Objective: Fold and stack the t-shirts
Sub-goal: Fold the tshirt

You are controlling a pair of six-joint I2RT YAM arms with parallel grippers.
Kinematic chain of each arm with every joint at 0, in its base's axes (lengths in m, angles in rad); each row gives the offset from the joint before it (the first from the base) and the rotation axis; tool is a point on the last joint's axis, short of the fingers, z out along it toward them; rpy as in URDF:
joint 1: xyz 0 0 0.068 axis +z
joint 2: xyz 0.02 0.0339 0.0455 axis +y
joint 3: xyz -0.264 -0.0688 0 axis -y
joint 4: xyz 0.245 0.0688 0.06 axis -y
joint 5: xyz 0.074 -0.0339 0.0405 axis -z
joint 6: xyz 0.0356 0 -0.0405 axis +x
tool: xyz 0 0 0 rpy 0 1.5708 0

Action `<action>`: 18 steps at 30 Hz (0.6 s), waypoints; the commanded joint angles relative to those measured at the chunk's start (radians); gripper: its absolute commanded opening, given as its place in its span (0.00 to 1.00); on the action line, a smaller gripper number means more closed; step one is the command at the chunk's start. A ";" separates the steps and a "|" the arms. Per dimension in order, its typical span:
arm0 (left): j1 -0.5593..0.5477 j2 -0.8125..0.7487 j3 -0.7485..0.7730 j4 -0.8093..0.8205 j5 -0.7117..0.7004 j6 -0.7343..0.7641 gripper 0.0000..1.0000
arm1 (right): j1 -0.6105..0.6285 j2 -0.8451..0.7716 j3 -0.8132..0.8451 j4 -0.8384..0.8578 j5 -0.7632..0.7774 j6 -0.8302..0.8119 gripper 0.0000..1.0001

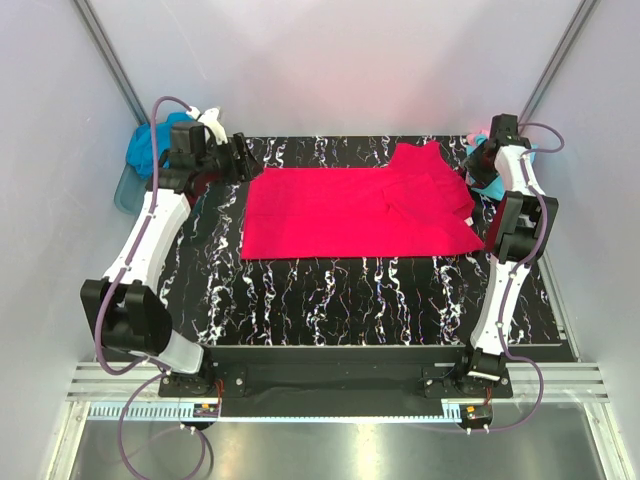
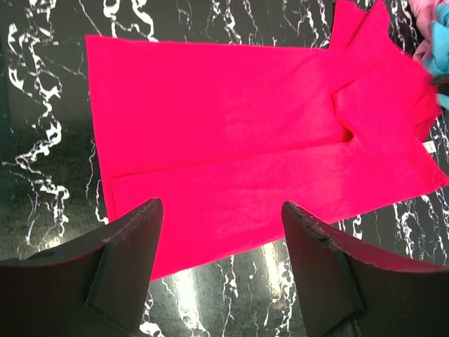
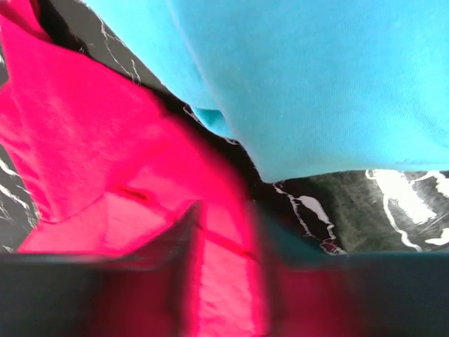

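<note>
T-shirt (image 1: 350,210) in pink-red lies flat mid-bench (image 1: 330,290), partly folded; left hand (image 2: 221,207) hovers open by its far-left corner, right hand (image 1: 478,165) is at the right sleeve, too blurry to tell if it's gripping.

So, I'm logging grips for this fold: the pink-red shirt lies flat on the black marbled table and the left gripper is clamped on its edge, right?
Not quite. The left gripper is open and grips nothing; the left wrist view shows its jaws apart with the cloth beyond them. The pink-red shirt does lie flat on the black marbled table.
</note>
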 commanded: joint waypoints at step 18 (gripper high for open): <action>0.059 0.421 0.275 0.026 -0.162 0.025 0.74 | 0.050 -0.034 0.098 0.146 -0.184 0.075 0.80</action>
